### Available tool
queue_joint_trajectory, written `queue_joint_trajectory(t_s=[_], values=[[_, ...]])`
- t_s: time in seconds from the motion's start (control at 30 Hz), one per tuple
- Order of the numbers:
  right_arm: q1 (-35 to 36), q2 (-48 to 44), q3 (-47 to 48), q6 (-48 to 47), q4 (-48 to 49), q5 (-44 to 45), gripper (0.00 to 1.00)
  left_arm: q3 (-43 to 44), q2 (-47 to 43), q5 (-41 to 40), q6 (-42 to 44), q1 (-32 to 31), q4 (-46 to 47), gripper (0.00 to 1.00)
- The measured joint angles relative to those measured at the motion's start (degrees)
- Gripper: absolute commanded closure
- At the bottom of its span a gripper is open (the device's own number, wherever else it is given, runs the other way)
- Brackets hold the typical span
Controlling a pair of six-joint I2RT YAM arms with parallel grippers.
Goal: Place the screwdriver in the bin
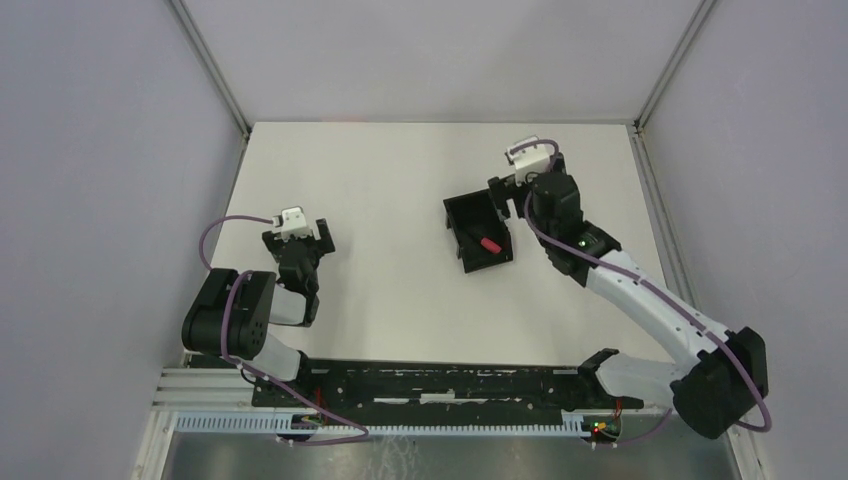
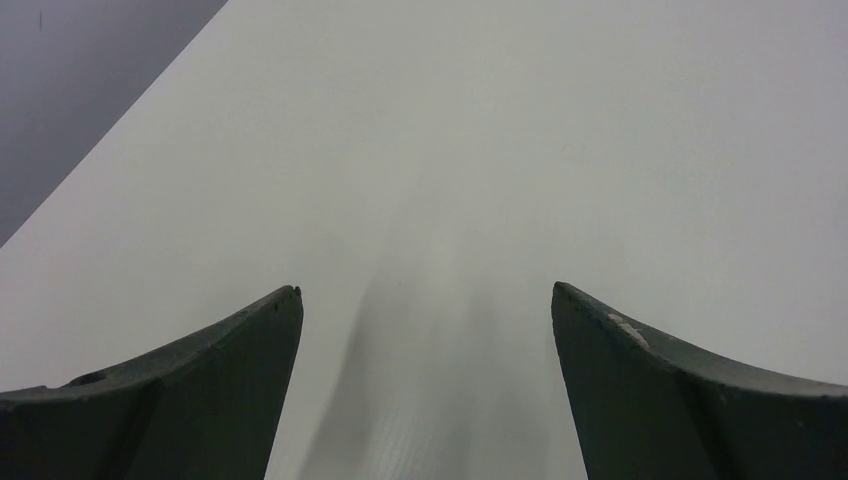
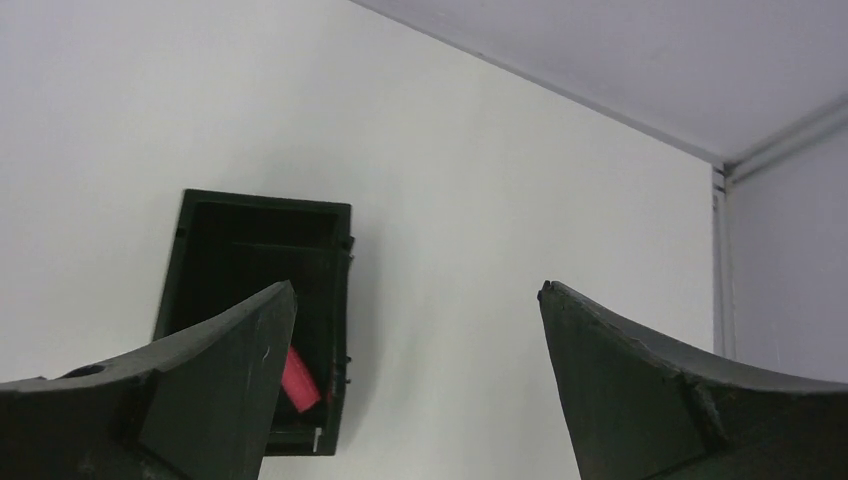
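Inside the black bin point(image 1: 457, 235) on the counter point(image 1: 390, 200) lay the red-handled screwdriver point(image 1: 489, 243), the right jaws standing wide and empty near it, the left jaws wide too, well apart.

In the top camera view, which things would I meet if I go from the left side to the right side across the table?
left gripper → bin, with the screwdriver lying inside it → right gripper, at the bin's far right corner.
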Motion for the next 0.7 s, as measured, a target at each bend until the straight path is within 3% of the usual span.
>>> queue_joint_trajectory(t_s=[0.27,0.7], values=[[-6.0,-11.1,-25.2,1.7,13.4,8.3,0.02,0.0,0.0,0.0,0.0,0.0,0.0,0.00],[-13.4,-17.2,-48.9,9.5,26.3,10.6,0.02,0.0,0.0,0.0,0.0,0.0,0.0,0.00]])
